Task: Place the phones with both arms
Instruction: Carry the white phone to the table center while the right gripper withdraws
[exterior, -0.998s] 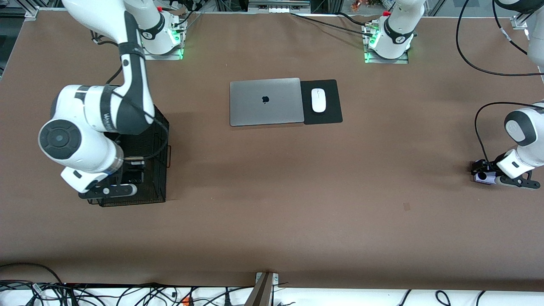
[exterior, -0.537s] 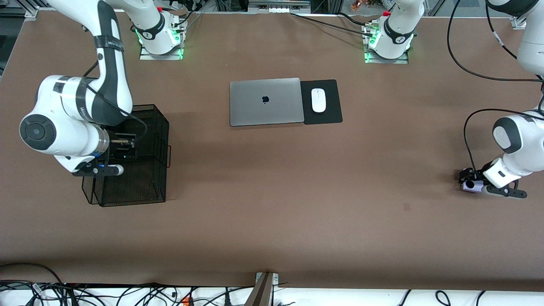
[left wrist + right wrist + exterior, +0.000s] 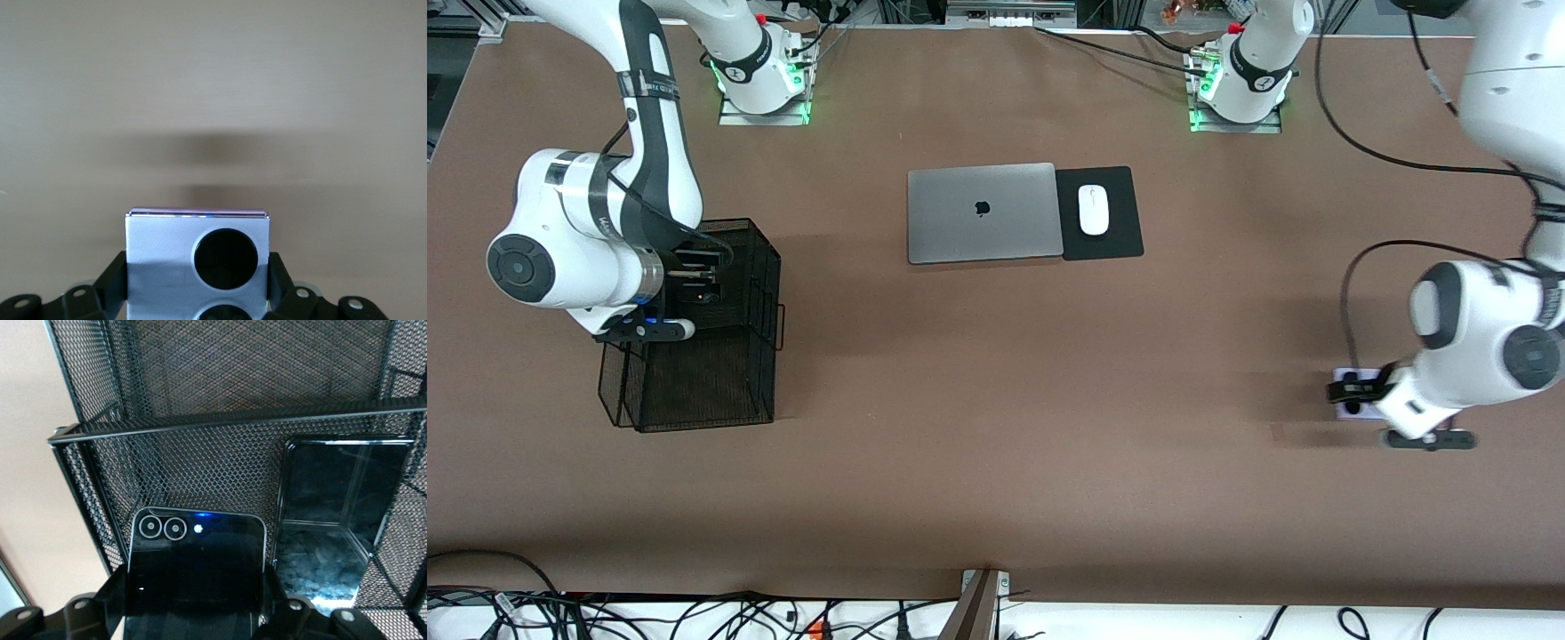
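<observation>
Two phones are in the air and one is already stowed. At about four o'clock on the desk [image 3: 1049, 480], over bare surface toward the left arm's end, the left tool [image 3: 1353, 391] is clamped on the side edges of the lavender-white phone [image 3: 160, 253]. The phone is kept flat with its camera circles up. Gripping the edges keeps the faces free, probably so it can slide into a slot.

At nine o'clock stands the black mesh organizer [image 3: 694, 391]. Over it, the right tool [image 3: 193, 607] is closed on the small dark squarish phone [image 3: 193, 567], again by its edges and lens end first, which suits lowering it between the mesh walls. Just beside it, the long black phone [image 3: 340, 500] stands on end in its own compartment.

At twelve o'clock lie the closed grey laptop [image 3: 981, 212] and the white mouse [image 3: 1093, 210] on its black pad [image 3: 1120, 242], not part of the job.
</observation>
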Motion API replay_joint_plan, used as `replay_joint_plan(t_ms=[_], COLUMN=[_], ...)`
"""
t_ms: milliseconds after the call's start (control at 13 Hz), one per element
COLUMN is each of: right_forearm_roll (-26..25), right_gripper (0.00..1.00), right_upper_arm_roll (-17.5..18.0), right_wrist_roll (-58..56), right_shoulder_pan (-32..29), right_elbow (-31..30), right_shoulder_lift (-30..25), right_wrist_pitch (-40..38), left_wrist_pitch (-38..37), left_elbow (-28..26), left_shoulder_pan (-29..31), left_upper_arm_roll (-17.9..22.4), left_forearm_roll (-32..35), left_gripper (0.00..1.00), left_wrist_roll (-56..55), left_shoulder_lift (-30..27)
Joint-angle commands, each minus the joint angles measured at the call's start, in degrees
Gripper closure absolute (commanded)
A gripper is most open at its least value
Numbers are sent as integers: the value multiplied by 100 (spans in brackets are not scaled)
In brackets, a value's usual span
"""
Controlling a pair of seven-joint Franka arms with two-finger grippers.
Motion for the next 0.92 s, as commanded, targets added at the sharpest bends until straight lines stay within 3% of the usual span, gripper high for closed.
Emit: replay_joint_plan(t_ms=[0, 154, 230, 384, 461, 537, 691, 844], right_forearm_roll=[-39, -21, -13, -13, -13, 5, 5, 5], right_gripper=[96, 93, 80, 66, 49, 24, 1, 1], right_upper_arm_roll=[-22, -22, -14, -22, -14, -22, -22, -22], right_wrist_roll=[58, 67, 67, 67, 67, 76, 76, 76], right_shoulder_pan=[104, 113, 113, 113, 113, 113, 113, 113], right_elbow=[-164, -164, -156, -156, -156, -130, -121, -94], right_shoulder_lift=[-145, -49, -5, 57, 101, 136, 136, 136], right_wrist_pitch=[140, 280, 298, 342, 351, 342, 342, 316], left_wrist_pitch=[-323, -323, -323, -323, -314, -297, -279, -244], left_elbow=[141, 158, 185, 404, 422, 570, 1079, 1545], left_shoulder_pan=[-578, -1315, -1658, -2178, -2441, -2713, -3127, -3427], left_upper_arm_roll=[76, 94, 102, 103, 103, 103, 103, 103], left_forearm_roll=[-22, -39, -92, -110, -127, -127, -127, -127], left_gripper=[74, 74, 75, 75, 75, 75, 75, 76], left_wrist_roll=[-476, -940, -1273, -1714, -2029, -2354, -2734, -3007], left_shoulder_lift=[-73, -73, -12, 146, 242, 383, 804, 1164])
